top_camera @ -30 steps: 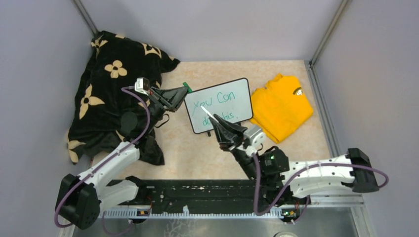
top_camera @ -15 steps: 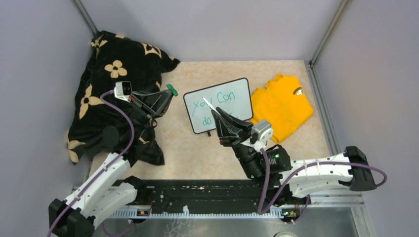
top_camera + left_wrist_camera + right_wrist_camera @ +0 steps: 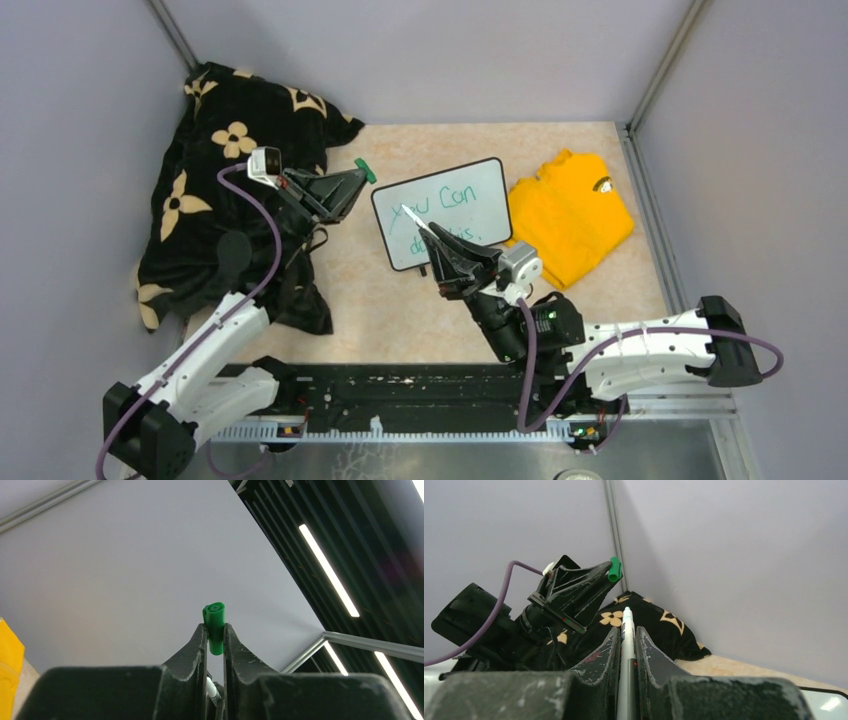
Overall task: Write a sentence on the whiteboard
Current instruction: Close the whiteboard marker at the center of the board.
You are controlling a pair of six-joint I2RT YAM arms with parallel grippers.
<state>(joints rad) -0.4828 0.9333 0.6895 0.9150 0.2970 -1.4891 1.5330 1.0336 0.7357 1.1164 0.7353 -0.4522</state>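
The whiteboard (image 3: 470,215) is propped up on a small stand on the table (image 3: 380,295) at the centre of the top view, bearing green writing; the lower line is partly hidden. Over its lower left part, the right gripper (image 3: 440,238) is clamping a white marker (image 3: 418,221), tip pointing to the upper left. Just left of the board, the left gripper (image 3: 353,180) is pinching a green cap (image 3: 366,171). A yellow shirt (image 3: 570,215) is lying just right of the board, and a black blanket (image 3: 220,150) is filling the upper left.
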